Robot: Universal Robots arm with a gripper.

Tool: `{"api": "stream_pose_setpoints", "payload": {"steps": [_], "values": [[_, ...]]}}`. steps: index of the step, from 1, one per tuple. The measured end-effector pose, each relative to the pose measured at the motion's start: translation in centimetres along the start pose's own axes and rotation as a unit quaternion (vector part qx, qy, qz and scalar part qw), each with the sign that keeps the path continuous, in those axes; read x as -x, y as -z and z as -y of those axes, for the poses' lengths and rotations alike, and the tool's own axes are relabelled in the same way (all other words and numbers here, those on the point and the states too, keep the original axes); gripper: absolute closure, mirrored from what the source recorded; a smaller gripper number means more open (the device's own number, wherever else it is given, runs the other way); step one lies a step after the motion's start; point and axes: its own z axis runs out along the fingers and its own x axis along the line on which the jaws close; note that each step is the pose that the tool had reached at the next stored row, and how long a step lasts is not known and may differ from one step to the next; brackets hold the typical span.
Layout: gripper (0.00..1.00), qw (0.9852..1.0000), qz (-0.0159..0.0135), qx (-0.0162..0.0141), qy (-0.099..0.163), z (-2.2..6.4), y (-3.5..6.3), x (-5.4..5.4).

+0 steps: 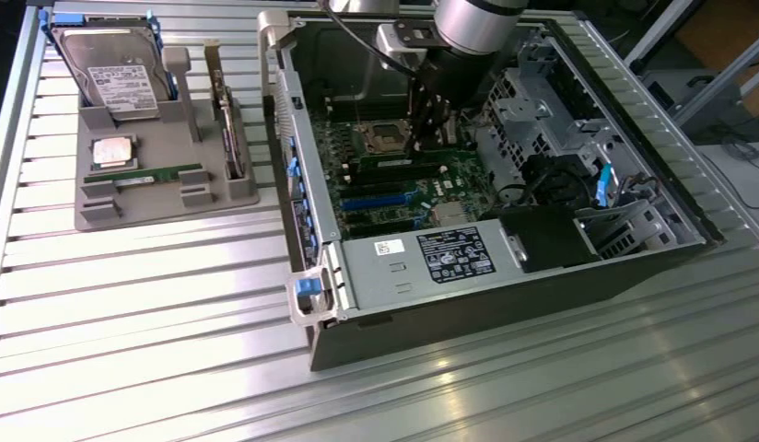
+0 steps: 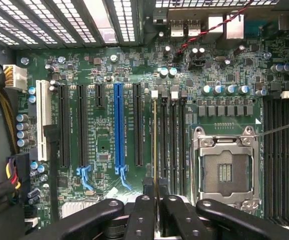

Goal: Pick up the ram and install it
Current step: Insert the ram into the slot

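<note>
Ribbed metal tabletop (image 1: 134, 313) holds an open computer case (image 1: 478, 318) where, at twelve o'clock in the exterior view, the gripper (image 1: 419, 145), jaws narrow, clamps the ram (image 2: 156, 145) edge-on over memory slots (image 2: 173, 145); any tilt could jam it.

Silver-grey arm (image 1: 478, 23) carries a black pincer (image 2: 156, 212) with screw-studded links.

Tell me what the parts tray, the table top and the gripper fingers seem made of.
Parts tray: matte grey, moulded slots; probably plastic. Table top: ribbed silvery slats with bright glints; likely aluminium. Gripper fingers, closed on the ram: matte black with small round holes; plastic or coated metal, unclear.
</note>
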Motion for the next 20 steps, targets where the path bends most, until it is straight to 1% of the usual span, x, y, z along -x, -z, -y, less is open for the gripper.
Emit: {"api": "stream_pose_setpoints", "payload": {"steps": [4,14,20], "values": [[0.87,1.0,-0.0001,0.0,0.001,-0.05,-0.33,0.1],[0.87,1.0,-0.0001,-0.0001,0.004,-0.15,-1.68,0.2],[0.87,1.0,-0.0001,-0.0001,0.006,-0.15,-1.87,0.4]]}}
